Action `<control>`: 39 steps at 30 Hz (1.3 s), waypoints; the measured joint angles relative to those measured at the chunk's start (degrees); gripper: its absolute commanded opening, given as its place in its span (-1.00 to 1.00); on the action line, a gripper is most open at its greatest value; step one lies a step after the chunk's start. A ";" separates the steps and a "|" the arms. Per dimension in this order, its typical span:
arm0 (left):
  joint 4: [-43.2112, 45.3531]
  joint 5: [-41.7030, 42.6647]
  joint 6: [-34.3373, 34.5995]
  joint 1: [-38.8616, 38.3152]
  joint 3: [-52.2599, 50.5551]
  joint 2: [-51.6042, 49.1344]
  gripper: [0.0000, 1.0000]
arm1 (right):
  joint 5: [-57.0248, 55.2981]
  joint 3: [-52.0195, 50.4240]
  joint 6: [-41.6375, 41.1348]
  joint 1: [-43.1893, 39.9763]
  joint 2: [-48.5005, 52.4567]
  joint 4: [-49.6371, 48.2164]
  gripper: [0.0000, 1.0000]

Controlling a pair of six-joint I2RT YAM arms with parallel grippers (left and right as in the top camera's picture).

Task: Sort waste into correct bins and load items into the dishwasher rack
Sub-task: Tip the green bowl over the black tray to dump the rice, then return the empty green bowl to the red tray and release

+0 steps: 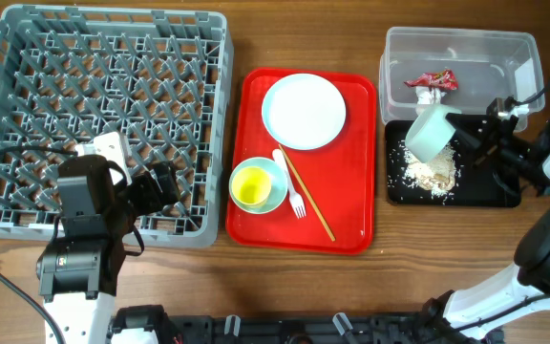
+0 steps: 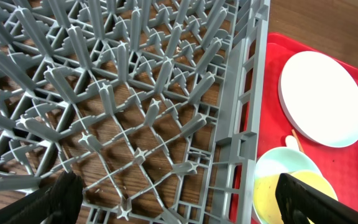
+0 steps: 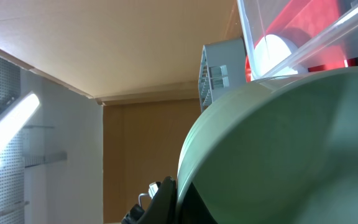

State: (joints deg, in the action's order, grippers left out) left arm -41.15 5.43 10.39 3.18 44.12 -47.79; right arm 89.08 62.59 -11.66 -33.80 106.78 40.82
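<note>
My right gripper is shut on the rim of the pale green bowl, which hangs tipped over the black tray and the beige food scraps in it. In the right wrist view the bowl fills the lower right of the frame, with one finger against its rim. The red-and-white wrapper lies in the clear tub. Over the front right corner of the grey dishwasher rack my left gripper stands open and holds nothing.
The red serving tray sits between the rack and the bins. On it are the white plate, the yellow cup inside the pale blue bowl, the white fork and the chopsticks.
</note>
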 measured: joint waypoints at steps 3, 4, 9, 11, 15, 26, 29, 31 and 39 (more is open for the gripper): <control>0.00 -0.02 0.00 0.00 0.00 0.00 1.00 | 0.00 0.00 0.00 0.00 0.00 0.00 -0.91; 0.00 0.00 0.00 0.00 0.00 0.00 1.00 | 0.00 0.00 0.00 0.00 0.00 -0.02 -0.91; -0.02 -0.02 0.00 0.00 0.00 0.00 1.00 | 0.00 0.00 0.00 0.00 0.00 -0.70 -0.91; 0.00 0.00 0.00 0.00 0.00 0.00 1.00 | -0.07 0.00 0.00 0.00 0.00 -1.03 -0.91; -0.02 -0.02 0.00 0.00 0.00 0.00 1.00 | -2.40 0.00 0.02 0.11 0.00 -2.71 -0.91; -0.02 -0.02 0.00 0.00 0.00 0.00 1.00 | -26.91 2.73 0.24 15.69 -14.12 -2.54 -0.91; 0.00 0.00 0.00 0.00 0.00 0.00 1.00 | -36.89 3.04 1.38 21.97 -19.15 -0.52 -0.91; 0.00 0.00 0.00 0.00 0.00 0.00 1.00 | -44.39 3.04 2.16 26.45 -20.59 0.98 -0.91; 0.00 -0.02 0.00 0.00 0.00 0.00 1.00 | -61.72 3.04 5.55 43.93 -20.72 4.17 -0.91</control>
State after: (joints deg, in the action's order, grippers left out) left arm -41.15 5.41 10.39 3.18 44.12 -47.79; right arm 27.35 65.63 -6.11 10.13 86.06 44.99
